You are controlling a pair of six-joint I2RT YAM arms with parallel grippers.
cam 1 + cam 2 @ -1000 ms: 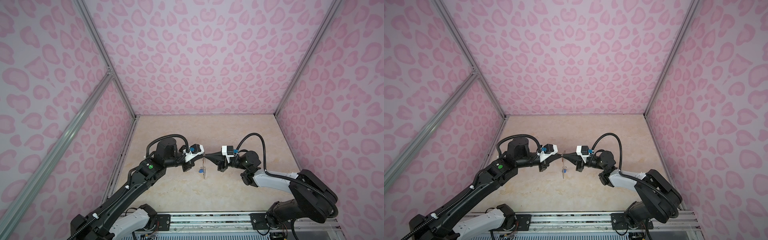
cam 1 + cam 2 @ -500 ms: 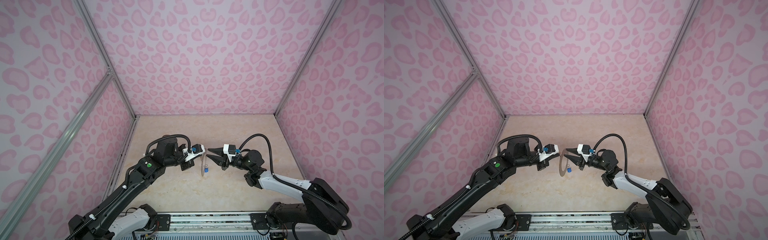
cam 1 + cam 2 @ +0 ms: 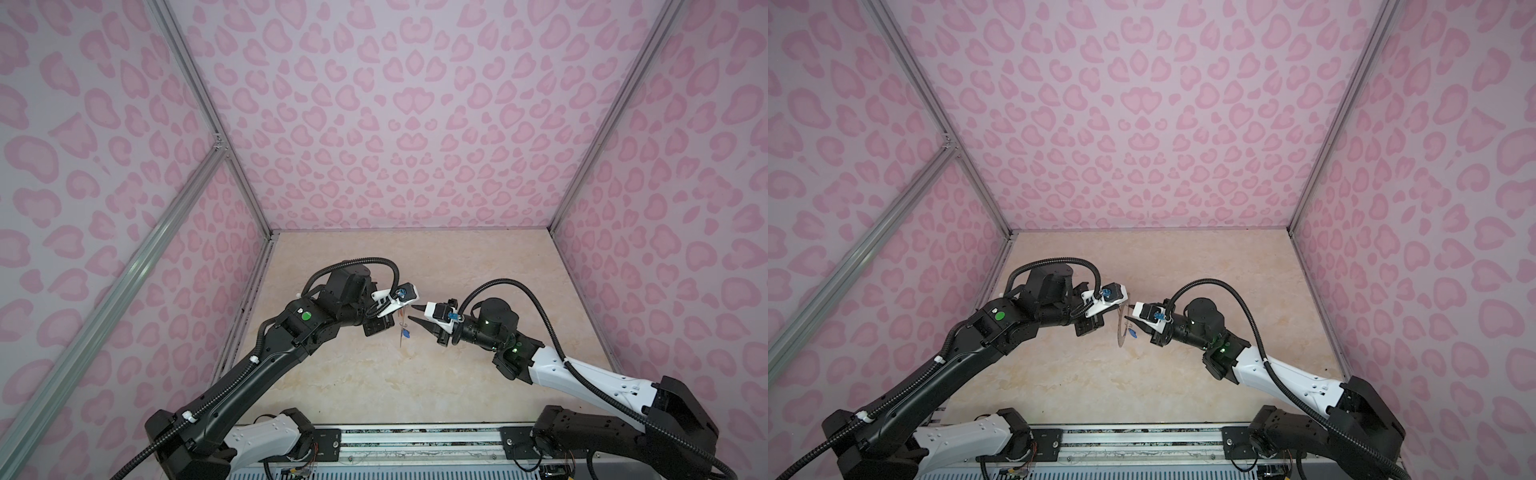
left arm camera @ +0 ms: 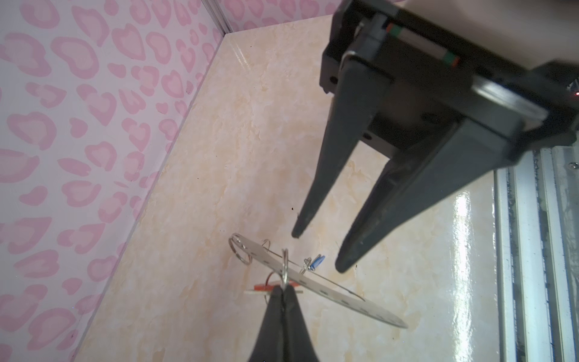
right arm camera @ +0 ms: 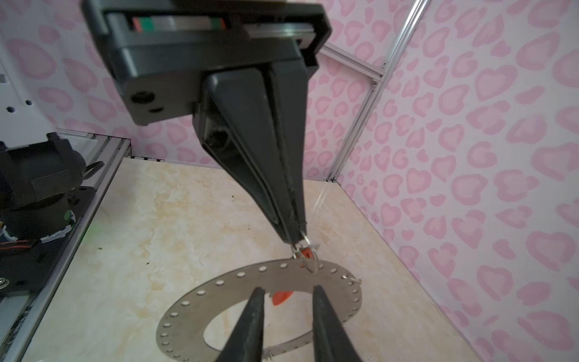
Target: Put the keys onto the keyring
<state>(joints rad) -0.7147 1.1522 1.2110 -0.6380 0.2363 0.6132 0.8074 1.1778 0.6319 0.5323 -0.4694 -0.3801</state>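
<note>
in a top view the keyring hangs nearly edge-on above the tabletop, pinched by the left gripper. the right gripper stands just beside it, jaws released.

left wrist view: the left jaws are clenched on a wire loop at the rim. the blue-tagged key and red-tagged key dangle beside the disc.

right wrist view: the keyring reads as thin, stiff, light and probably slippery. expect swinging. grip a loop or the flat rim, never the tags.
</note>
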